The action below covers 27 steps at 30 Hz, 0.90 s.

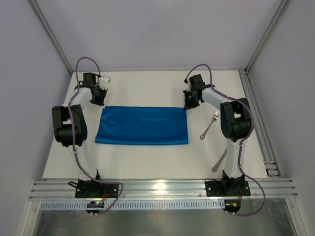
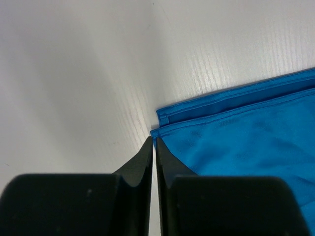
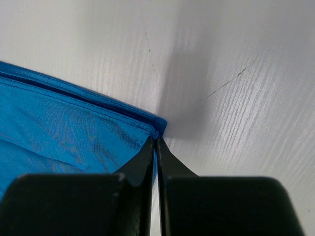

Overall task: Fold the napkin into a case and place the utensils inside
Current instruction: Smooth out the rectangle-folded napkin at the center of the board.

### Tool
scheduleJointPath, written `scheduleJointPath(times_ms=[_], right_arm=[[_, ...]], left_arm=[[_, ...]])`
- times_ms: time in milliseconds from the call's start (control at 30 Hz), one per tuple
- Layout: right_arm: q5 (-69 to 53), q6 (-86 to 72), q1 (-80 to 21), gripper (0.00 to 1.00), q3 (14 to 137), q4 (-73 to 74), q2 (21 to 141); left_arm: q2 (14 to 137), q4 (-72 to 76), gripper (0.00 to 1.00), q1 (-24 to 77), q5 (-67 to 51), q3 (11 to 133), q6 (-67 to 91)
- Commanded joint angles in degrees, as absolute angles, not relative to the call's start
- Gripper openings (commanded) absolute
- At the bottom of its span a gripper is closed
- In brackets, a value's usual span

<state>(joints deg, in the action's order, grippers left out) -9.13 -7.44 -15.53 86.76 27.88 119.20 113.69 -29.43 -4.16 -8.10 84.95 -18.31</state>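
Note:
The bright blue napkin [image 1: 142, 125] lies flat on the white table as a wide folded rectangle, its layered hems showing along the far edge [image 2: 236, 98]. My left gripper [image 1: 101, 100] is shut at its far left corner, and the corner's tip meets the closed tips [image 2: 153, 139]. At the far right corner my right gripper [image 1: 189, 104] is shut too, with a sliver of blue cloth [image 3: 88, 128] pinched between its tips [image 3: 156, 137]. A silver fork [image 1: 210, 124] lies right of the napkin. A second utensil [image 1: 219, 161] lies nearer, partly behind the right arm.
The white table [image 1: 147, 162] ends in metal rails at the front [image 1: 162, 188] and right side [image 1: 258, 123]. Grey walls close in the back and both sides. Both arm bases stand at the near edge.

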Motion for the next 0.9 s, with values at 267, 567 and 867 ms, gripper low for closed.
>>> scheduleJointPath(times_ms=[267, 567, 867], right_arm=[[-9.2, -6.7, -15.4, 0.04, 89.0, 27.9, 116.1], [-9.0, -6.7, -15.4, 0.04, 89.0, 27.9, 116.2], [-8.6, -6.4, -15.3, 0.04, 89.2, 28.2, 116.0]], left_arm=[[119.4, -33.0, 0.28, -5.9, -12.7, 90.9, -17.0], [122.4, -39.0, 0.25, -8.0, -19.1, 92.7, -18.9], [120.9, -40.6, 0.26, -9.0, -22.1, 92.2, -19.7]])
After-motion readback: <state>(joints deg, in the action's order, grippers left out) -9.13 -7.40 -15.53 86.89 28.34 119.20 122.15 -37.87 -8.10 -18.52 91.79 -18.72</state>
